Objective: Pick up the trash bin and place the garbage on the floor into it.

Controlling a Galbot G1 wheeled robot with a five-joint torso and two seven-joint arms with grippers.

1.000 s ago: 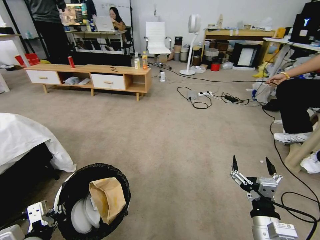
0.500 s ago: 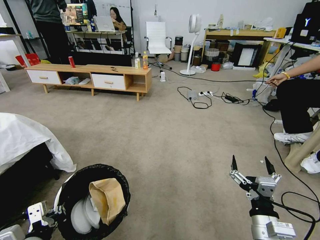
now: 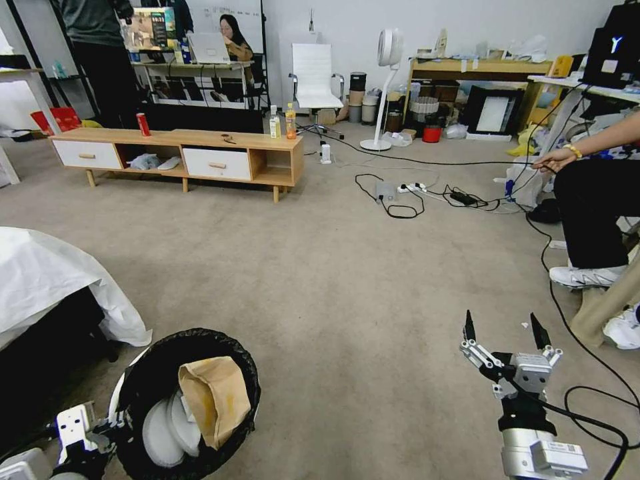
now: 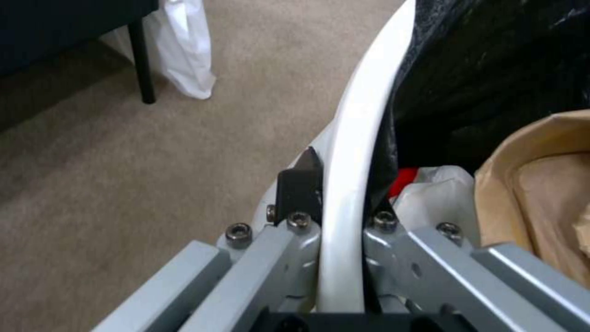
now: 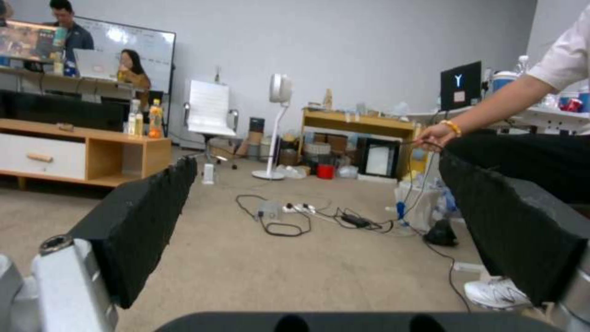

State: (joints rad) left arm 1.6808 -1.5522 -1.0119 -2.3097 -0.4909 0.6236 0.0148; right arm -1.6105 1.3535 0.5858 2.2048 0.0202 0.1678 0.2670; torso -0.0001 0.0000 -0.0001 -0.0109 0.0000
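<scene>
One trash bin (image 3: 133, 387), white with a crinkled black bag folded over its rim, is held at the lower left of the head view, just beside a white cloth (image 3: 47, 273) draped over dark furniture. Inside it a brown paper bag (image 3: 215, 397) is leaned against the wall, with white pieces (image 3: 163, 430) beneath it; in the left wrist view a bit of red (image 4: 403, 180) is also seen between the paper bag (image 4: 541, 184) and the liner.

The bin's white rim (image 4: 356, 152) is clamped by the left gripper (image 4: 341, 216): one black fingertip (image 4: 301, 184) is pressed on the outside of the wall, the other is hidden behind the liner on the inside, and the jaws are closed down to the thickness of the rim.

The right gripper (image 3: 504, 333) is held over bare beige carpet (image 3: 333, 287) at the lower right, its two black fingers (image 5: 141, 221) spread wide with nothing between them and nothing touched.

Farther off, a low wooden TV cabinet (image 3: 180, 157) is stood on the carpet with a tall red can (image 3: 143, 124) and drink bottles (image 3: 283, 121) on top. Cables and a power strip (image 3: 400, 193) are strewn mid-floor.

Compared with the earlier frames, the bin, its contents and both grippers are found almost unchanged; only a slight shift of the whole head view is noted.
</scene>
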